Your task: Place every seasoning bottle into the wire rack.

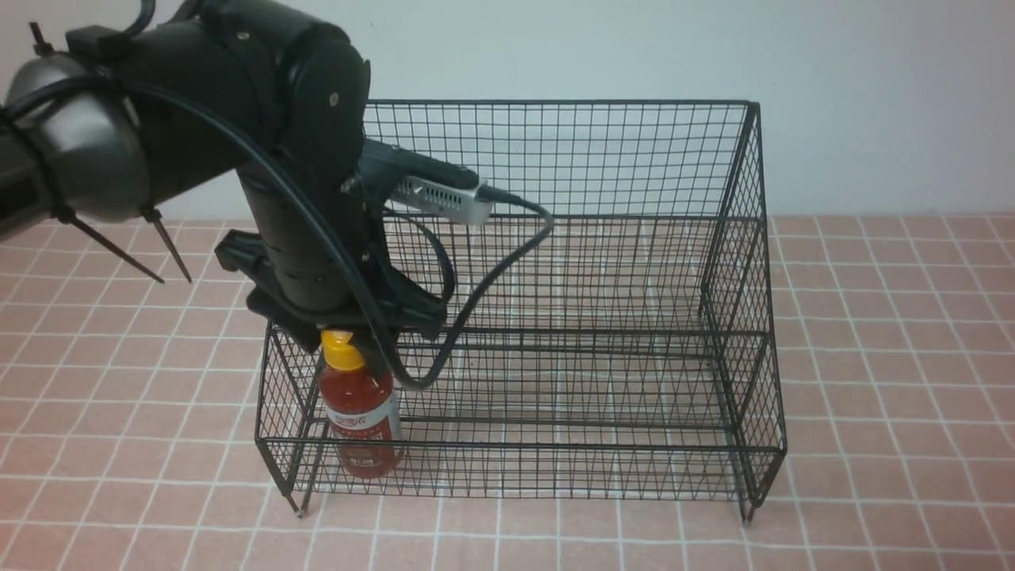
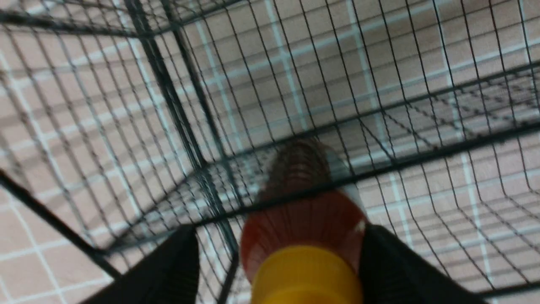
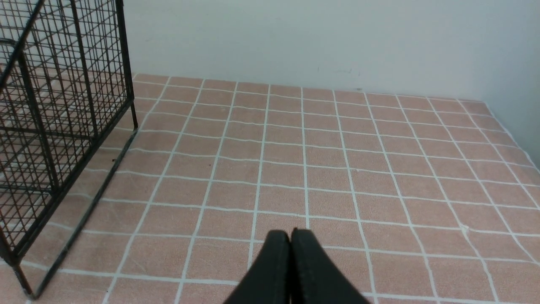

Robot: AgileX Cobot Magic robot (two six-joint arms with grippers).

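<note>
The seasoning bottle (image 1: 361, 412) stands upright in the front left corner of the wire rack (image 1: 555, 159), on its lowest tier, just behind the low front mesh. It looks small and light. Its clear plastic body would probably give a little under a squeeze, is smooth enough to slip, and could tip if nudged at the cap. The best hold is probably the shoulder under the yellow cap, or the labelled waist.

The left claw (image 2: 278, 236) hangs over the cap with its jaws open: one finger stands clear of the bottle, the other just beside its shoulder. Room is tight, with the side mesh and front rail close by, so straight up looks the safest way out. The right claw (image 3: 290, 240) is closed on nothing above the tiles (image 3: 379, 169), off to the rack's right.
</note>
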